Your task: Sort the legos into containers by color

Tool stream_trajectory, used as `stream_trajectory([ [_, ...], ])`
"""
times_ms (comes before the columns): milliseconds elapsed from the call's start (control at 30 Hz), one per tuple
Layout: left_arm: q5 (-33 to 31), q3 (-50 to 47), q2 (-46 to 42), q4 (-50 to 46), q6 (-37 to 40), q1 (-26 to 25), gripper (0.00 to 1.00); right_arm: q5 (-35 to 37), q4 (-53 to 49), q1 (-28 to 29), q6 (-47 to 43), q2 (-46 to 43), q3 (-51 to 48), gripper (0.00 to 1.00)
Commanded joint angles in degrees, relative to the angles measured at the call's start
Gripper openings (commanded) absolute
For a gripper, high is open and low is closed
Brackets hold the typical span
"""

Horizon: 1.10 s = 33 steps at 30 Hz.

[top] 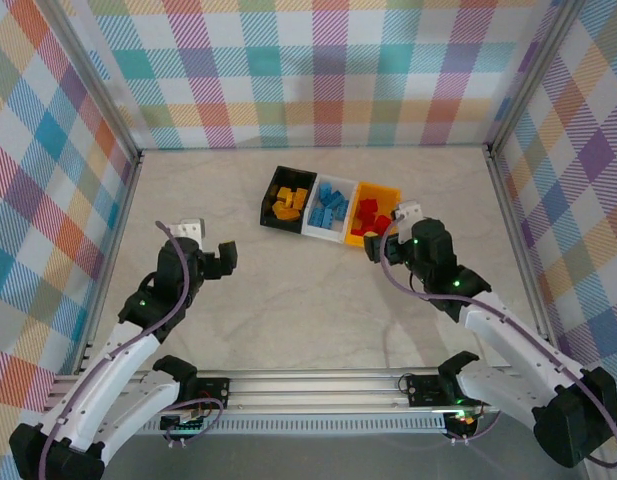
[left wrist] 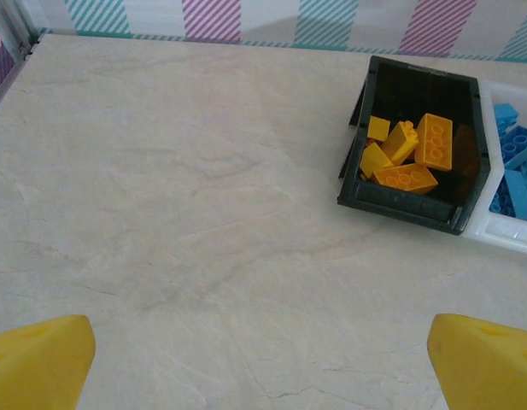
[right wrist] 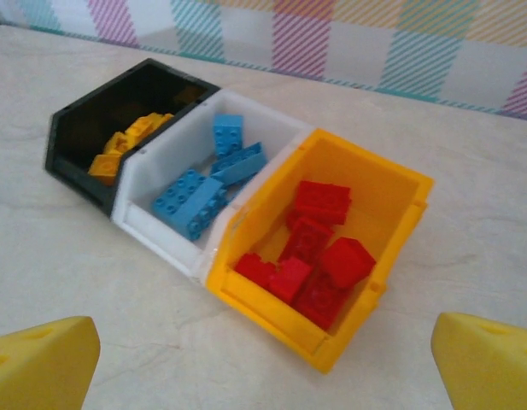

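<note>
Three containers stand side by side at the back centre. The black bin (top: 267,200) (left wrist: 400,209) (right wrist: 75,184) holds yellow-orange legos (top: 290,203) (left wrist: 417,154) (right wrist: 118,149). The white bin (top: 323,234) (left wrist: 502,235) (right wrist: 152,231) holds blue legos (top: 331,207) (left wrist: 515,171) (right wrist: 195,201). The yellow bin (top: 381,188) (right wrist: 280,316) holds red legos (top: 369,222) (right wrist: 323,256). My right gripper (top: 388,230) (right wrist: 263,359) hangs open just in front of the yellow bin, nothing between its fingers. My left gripper (top: 208,245) (left wrist: 263,359) is open over bare table, left of the black bin.
The pale marble-patterned table (top: 308,300) stretches between the arms and the bins. Checked cloth walls on metal posts (top: 138,160) close in the back and both sides.
</note>
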Motion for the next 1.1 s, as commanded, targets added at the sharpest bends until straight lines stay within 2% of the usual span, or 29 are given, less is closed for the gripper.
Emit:
stream_trajectory([
  [0,-1.8,-1.1,1.0,3.5,0.6,0.1,1.00,2.8,0.4,-3.9,0.7,-0.7,-0.4,1.00],
  [167,-2.1,-1.6,3.2,7.6,-0.1,0.1,1.00,1.2,-0.7,-12.0,4.4,-0.7,-1.9,1.00],
  [333,-2.1,-1.0,4.9,8.0,-1.6,0.2,1.00,0.4,1.2,-20.0,8.4,1.3,-3.6,1.00],
  [433,-2.3,-1.4,4.2,7.3,-1.9,0.1,1.00,-0.2,3.8,-23.3,7.8,3.5,-4.5,1.00],
  [600,-3.9,-2.2,2.8,5.6,-1.2,0.4,1.00,-2.9,14.4,-24.8,5.8,9.5,-7.0,1.00],
  [867,-4.5,-1.9,3.7,6.2,0.9,1.1,1.00,-7.6,29.6,-25.4,-0.7,26.4,-6.8,1.00],
  [1067,-5.6,-1.2,4.9,6.2,3.4,3.0,1.00,-10.7,37.5,-25.4,-0.8,32.0,-8.1,1.00],
])
